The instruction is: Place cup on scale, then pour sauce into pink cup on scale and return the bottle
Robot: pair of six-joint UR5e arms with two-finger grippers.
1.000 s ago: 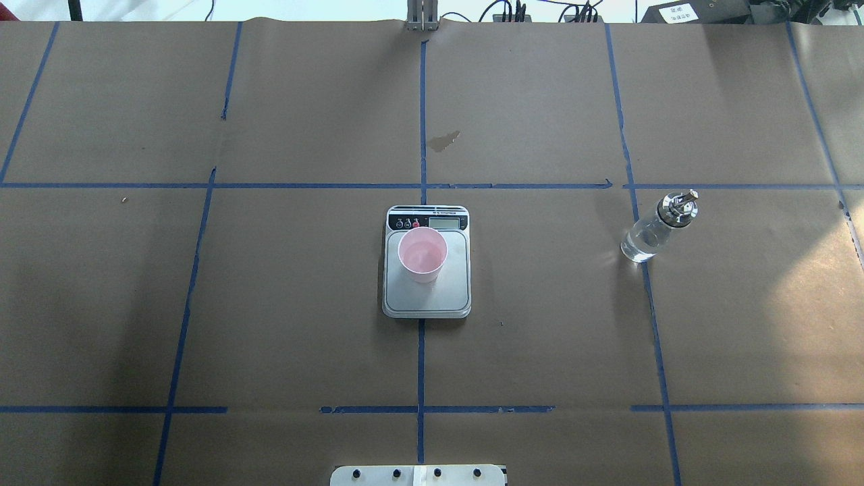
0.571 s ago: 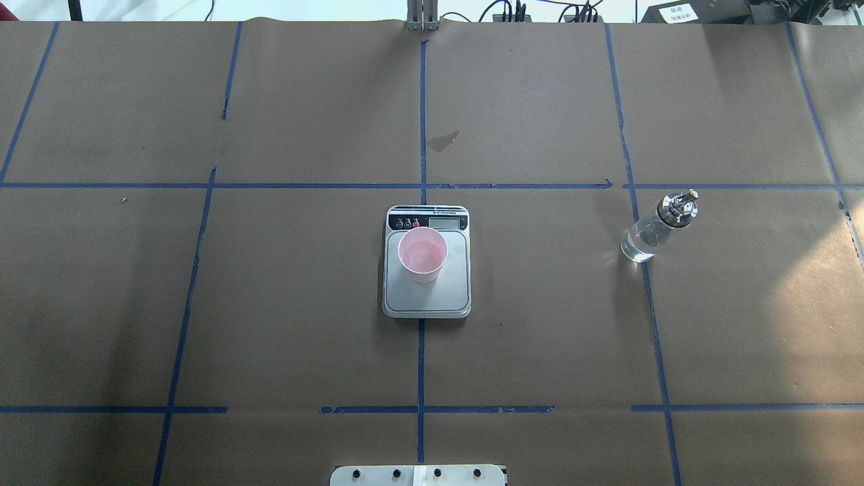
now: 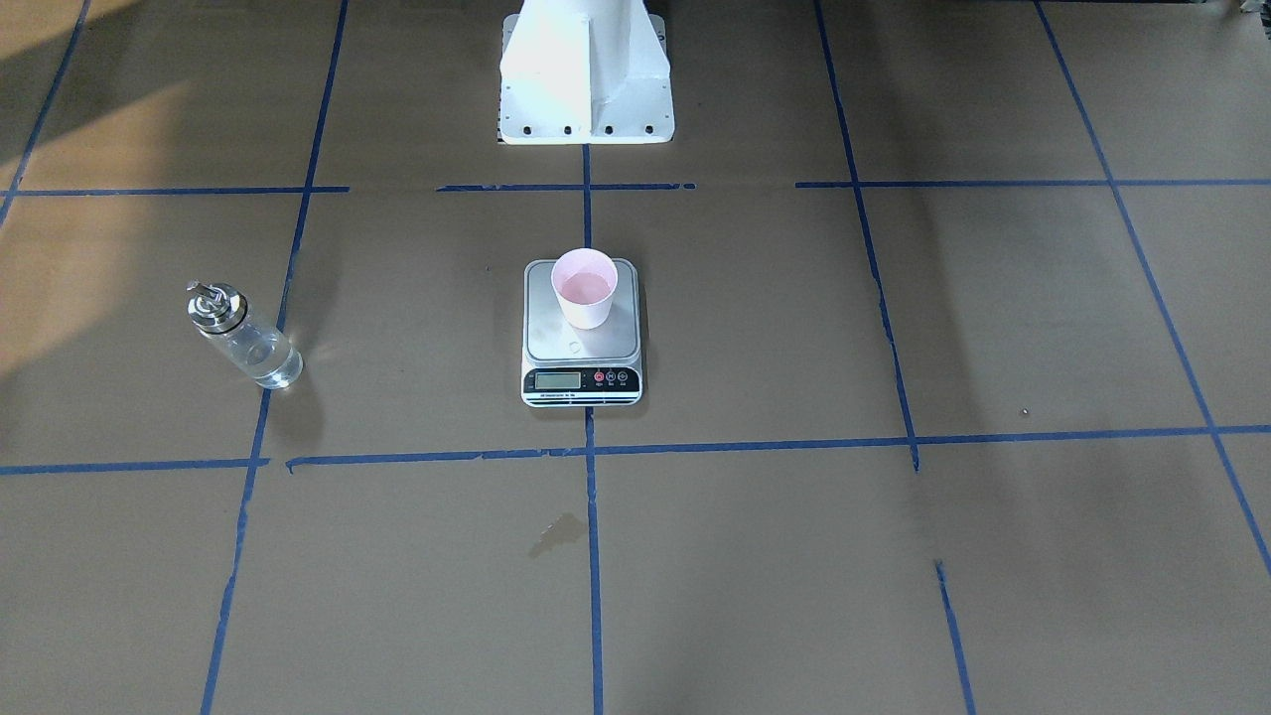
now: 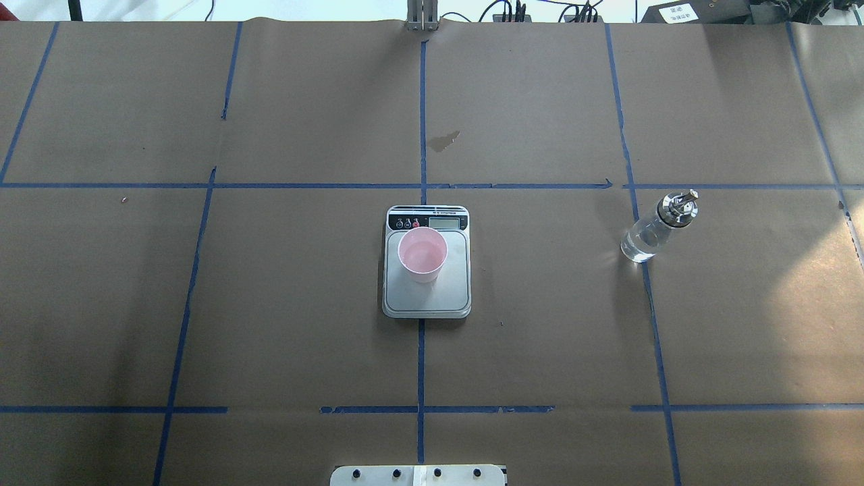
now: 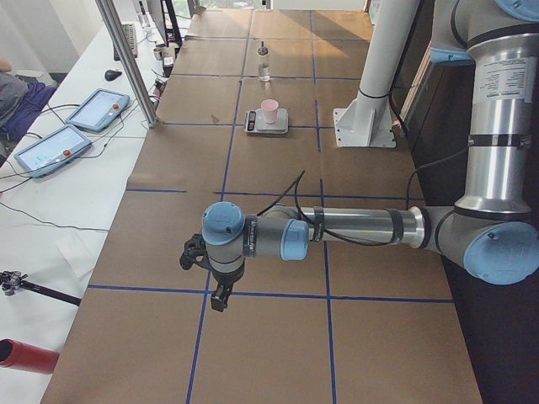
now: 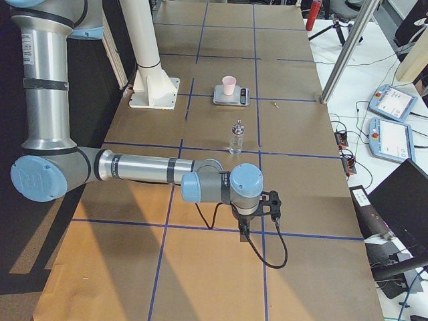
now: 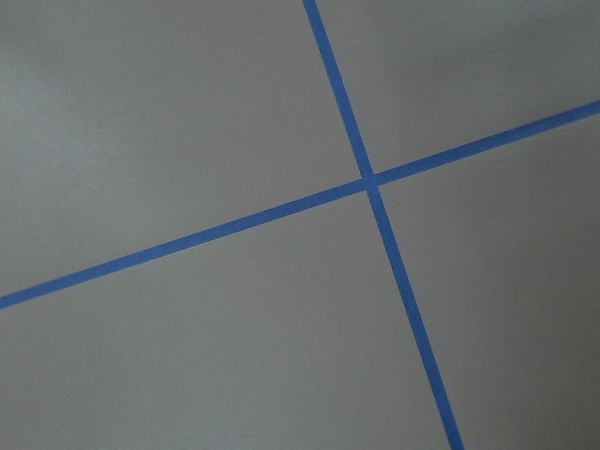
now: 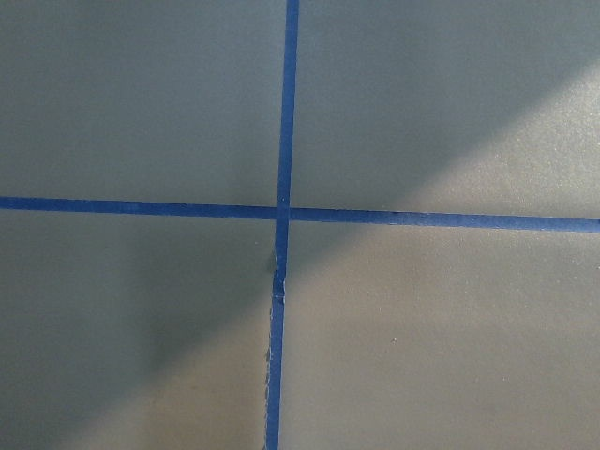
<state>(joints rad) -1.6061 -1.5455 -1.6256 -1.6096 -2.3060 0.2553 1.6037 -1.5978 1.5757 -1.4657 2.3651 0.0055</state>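
Observation:
The pale pink cup [image 4: 422, 254] stands upright on the far half of the scale [image 4: 426, 300] at the table's middle, seen also as cup [image 3: 585, 288] on scale [image 3: 581, 348]. The clear bottle [image 4: 649, 235] with its silver spout stands upright on the paper, well to the right and free of any hold; clear sauce shows in its lower part. Whether the cup holds liquid is unclear. My left gripper [image 5: 217, 299] hovers near the table's left end and my right gripper [image 6: 243, 227] near the right end. Both are far from the objects, and I cannot tell if either is open or shut.
Brown paper with blue tape lines covers the table [image 4: 202, 304]. A small dark stain [image 4: 443, 140] lies beyond the scale. The white robot pedestal [image 3: 586, 74] stands at the near edge. Tablets [image 5: 97, 109] and a metal post [image 5: 126, 59] sit past the far edge.

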